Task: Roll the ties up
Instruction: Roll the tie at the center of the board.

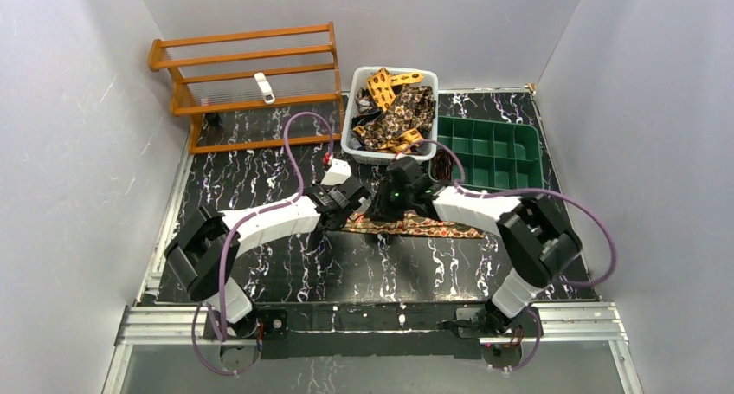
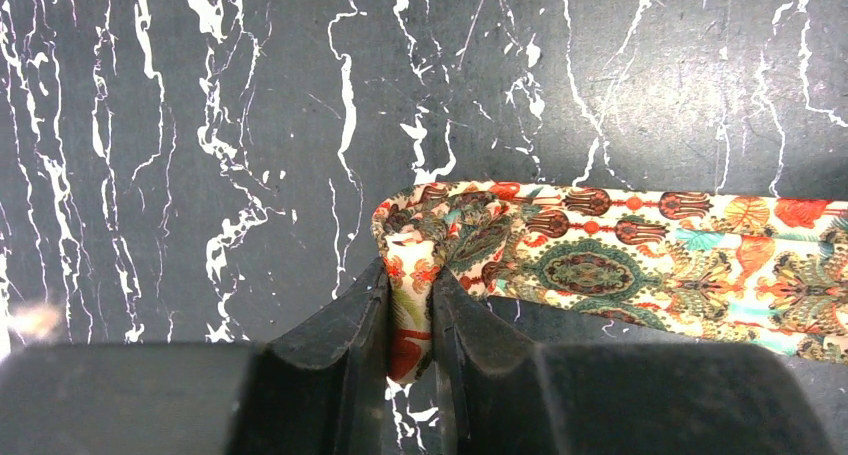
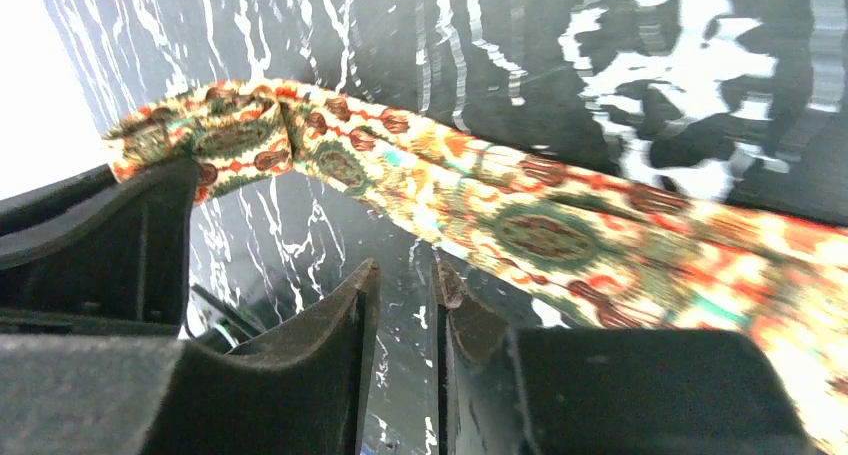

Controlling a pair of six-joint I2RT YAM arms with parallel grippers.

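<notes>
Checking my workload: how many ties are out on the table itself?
1: the tie mid-table, its end in the left pincer. More ties are heaped in the white bin, uncountable.

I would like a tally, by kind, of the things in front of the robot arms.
Wooden rack: 1
Small white object on it: 1
White bin, its heap of ties not countable: 1
Green divided tray: 1
Tie outside the bin: 1
Dark coiled bundle between bin and tray: 1
Total: 6
</notes>
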